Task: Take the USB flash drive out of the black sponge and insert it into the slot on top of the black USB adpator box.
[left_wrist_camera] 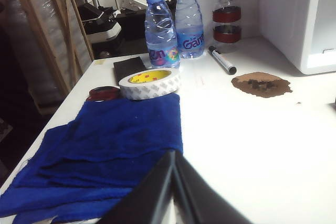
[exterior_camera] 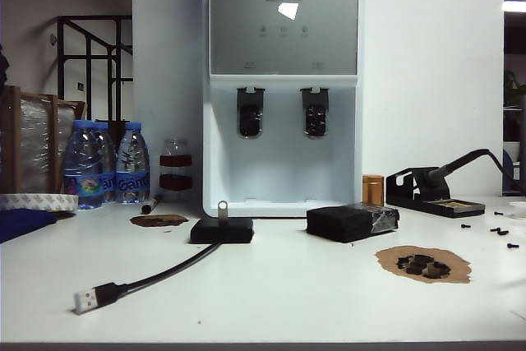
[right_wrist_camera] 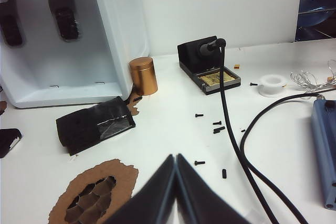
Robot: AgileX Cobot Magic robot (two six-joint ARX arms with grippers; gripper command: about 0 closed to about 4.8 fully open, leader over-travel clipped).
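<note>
Drive [exterior_camera: 222,210] standing upright in the box [exterior_camera: 222,230] slot, sponge [exterior_camera: 352,222] lying just right of it, left gripper [left_wrist_camera: 173,157] and right gripper [right_wrist_camera: 175,159] both hanging closed, empty, above the table [exterior_camera: 271,302].

**Out of sight and cut off**

Neither pincer shows in the exterior view. The slot cannot be seen; the drive [exterior_camera: 222,209] stands over it on the box [exterior_camera: 222,230]. Beyond the right pincer [right_wrist_camera: 176,157], that box [right_wrist_camera: 9,141] is cropped by the picture's edge.
</note>
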